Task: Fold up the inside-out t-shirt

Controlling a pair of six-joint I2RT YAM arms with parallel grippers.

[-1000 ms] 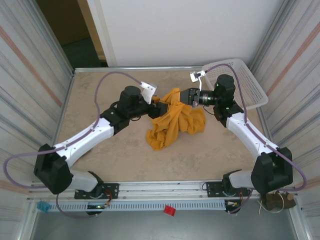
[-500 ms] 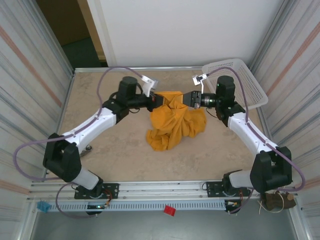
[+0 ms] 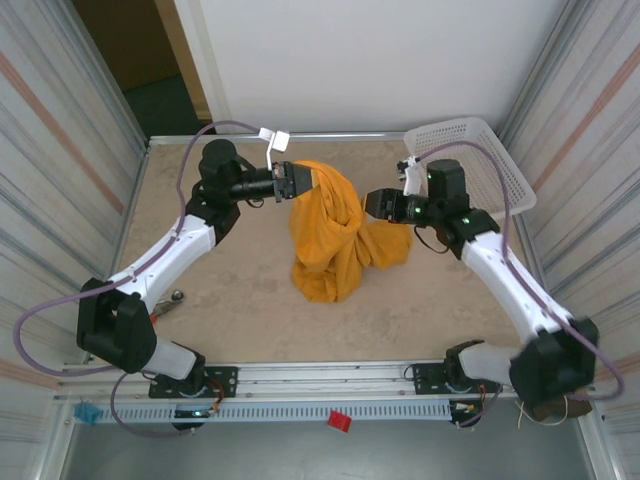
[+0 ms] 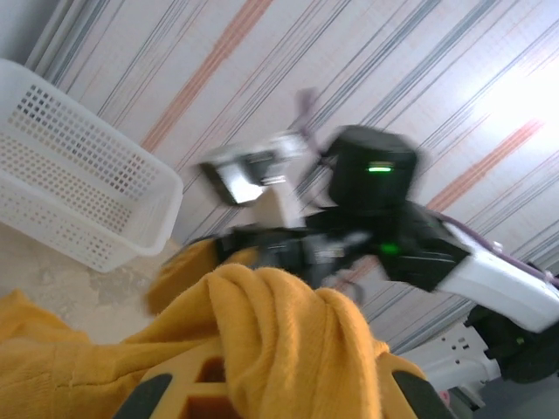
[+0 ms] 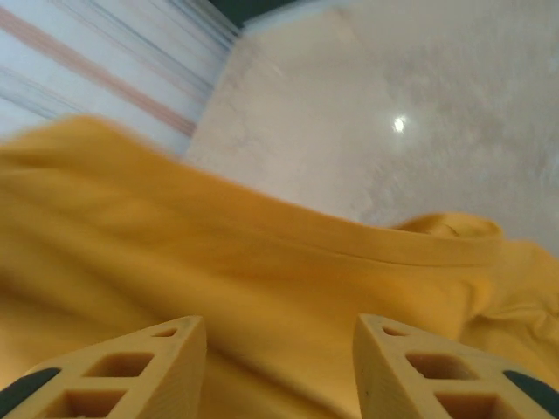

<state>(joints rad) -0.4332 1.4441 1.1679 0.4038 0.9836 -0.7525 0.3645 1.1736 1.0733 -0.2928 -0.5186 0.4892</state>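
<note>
Right pincer just opens and lets go, left pincer now clamped on mustard-yellow cotton t-shirt, holding it up bunched left of white plastic mesh basket, tail on beige table, folding not started.

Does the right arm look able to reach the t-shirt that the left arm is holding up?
Probably yes. The right fingers stand apart close beside the t-shirt, with cloth directly ahead and nothing between. The left fingers, shut on the cloth, hold its top raised.
</note>
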